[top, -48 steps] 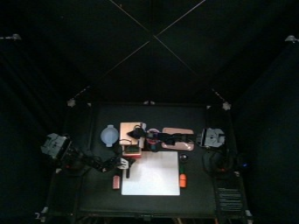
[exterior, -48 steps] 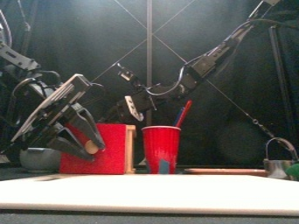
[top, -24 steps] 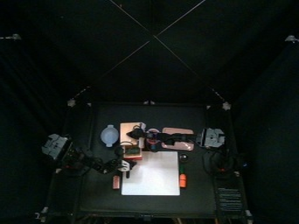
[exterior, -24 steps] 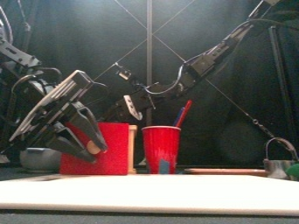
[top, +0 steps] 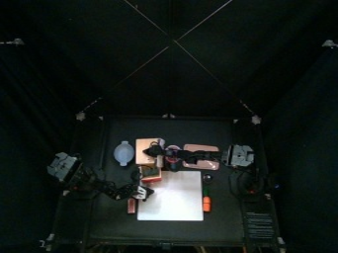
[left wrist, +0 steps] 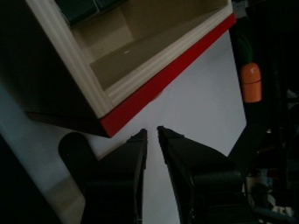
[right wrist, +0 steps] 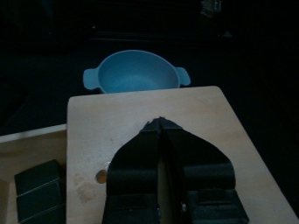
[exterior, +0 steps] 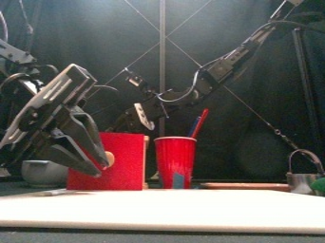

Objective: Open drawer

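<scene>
Drawer (left wrist: pixel 128 66): we brace its top with right gripper (right wrist: pixel 163 131), closed; left gripper (left wrist: pixel 153 140), narrowly parted, beside its red front, holds nothing.

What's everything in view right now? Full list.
drawer: 1, red front with a tan wood inside, back left of the table
cup: 1, red, right beside the drawer, with a red stick in it
bowl: 1, grey-blue, left of the drawer
white sheet: 1, white, front middle
toy carrot: 1, orange with a green top, at the right edge of the sheet
block: 1, pinkish-red, at the left edge of the sheet
board: 1, pinkish-tan, back right of middle
metal cup: 1, silver, far right
table: 1, black
left gripper: open, over the sheet at the drawer's front
right gripper: shut, reached across the middle, near the bowl
</scene>
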Controlling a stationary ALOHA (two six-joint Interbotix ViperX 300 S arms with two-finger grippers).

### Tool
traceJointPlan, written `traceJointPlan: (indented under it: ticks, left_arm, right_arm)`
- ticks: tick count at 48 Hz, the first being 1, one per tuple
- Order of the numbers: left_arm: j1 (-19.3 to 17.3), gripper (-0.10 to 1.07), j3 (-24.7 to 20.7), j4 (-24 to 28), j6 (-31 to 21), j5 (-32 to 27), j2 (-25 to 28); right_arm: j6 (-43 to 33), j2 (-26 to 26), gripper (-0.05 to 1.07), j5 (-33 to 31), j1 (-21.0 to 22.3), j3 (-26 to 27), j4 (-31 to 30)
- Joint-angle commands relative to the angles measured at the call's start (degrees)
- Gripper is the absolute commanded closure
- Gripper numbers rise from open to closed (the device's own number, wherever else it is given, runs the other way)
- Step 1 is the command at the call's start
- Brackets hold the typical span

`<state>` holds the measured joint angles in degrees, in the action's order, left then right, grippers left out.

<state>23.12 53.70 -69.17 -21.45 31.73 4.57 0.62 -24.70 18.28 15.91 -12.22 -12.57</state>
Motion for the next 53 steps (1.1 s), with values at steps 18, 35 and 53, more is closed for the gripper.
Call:
traceJointPlan:
  ticks: [18, 35, 53]
  left_arm:
    - [1.6, 0.36, 4.0, 2.3, 0.9, -1.8, -8.3]
    - [1.6, 0.37, 12.3, 4.8, 2.3, 1.2, -15.9]
    - [1.5, 0.37, 14.5, 5.1, 4.5, 1.8, -17.1]
  right_arm:
    - [0.1, 1.2, 0.99, -1.5, -0.1, 0.9, 0.0]
    - [0.0, 1.4, 0.99, -3.3, -1.4, 2.1, -1.7]
    - [0.0, 2.0, 0.99, -5.2, -2.4, 2.7, -2.5]
